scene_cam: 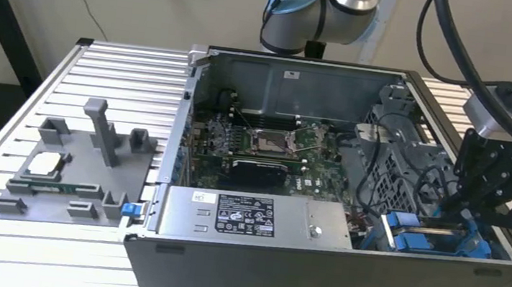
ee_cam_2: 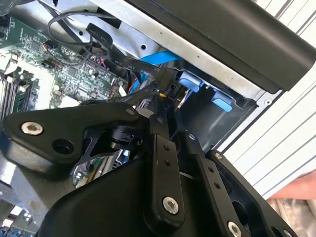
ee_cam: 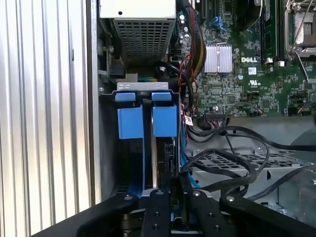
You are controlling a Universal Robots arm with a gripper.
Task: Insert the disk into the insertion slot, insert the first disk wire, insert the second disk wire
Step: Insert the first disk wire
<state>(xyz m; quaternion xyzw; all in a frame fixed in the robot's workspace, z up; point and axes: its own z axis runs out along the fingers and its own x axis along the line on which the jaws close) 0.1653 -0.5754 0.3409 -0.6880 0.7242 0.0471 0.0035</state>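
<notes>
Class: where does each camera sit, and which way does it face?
Exterior view: off the arm, looking down into the open computer case; arm and gripper show.
First wrist view: on the arm, facing along the gripper at blue carrier tabs, motherboard.
Second wrist view: on the arm, past the gripper toward the case wall.
Shared: blue carrier tabs.

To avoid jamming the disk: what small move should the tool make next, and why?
Probably a slow, straight push along the drive bay: the tool is lined up on the disk, whose blue carrier stands inside the bay.
</notes>
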